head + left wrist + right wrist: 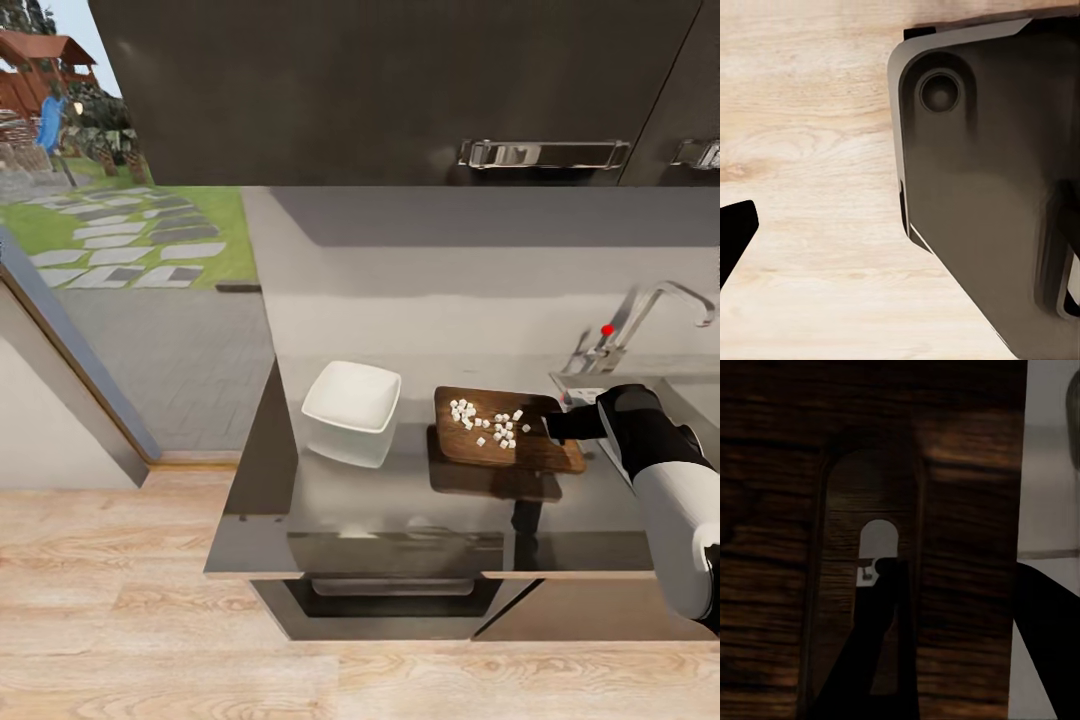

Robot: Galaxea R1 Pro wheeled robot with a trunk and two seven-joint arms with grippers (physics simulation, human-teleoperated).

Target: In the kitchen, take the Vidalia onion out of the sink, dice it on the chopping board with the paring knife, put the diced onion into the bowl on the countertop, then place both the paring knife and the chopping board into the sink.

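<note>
The right wrist view looks closely at the dark brown wooden chopping board (787, 510), its grain running in streaks across the surface. A long recessed slot with a rounded end is cut into the board, and a small arched opening (878, 538) in it shows pale grey. One black gripper finger (874, 645) lies over the slot, its tip at that opening; a second dark finger (1046, 637) sits past the board's edge, over the glossy grey countertop (1050, 472).
</note>
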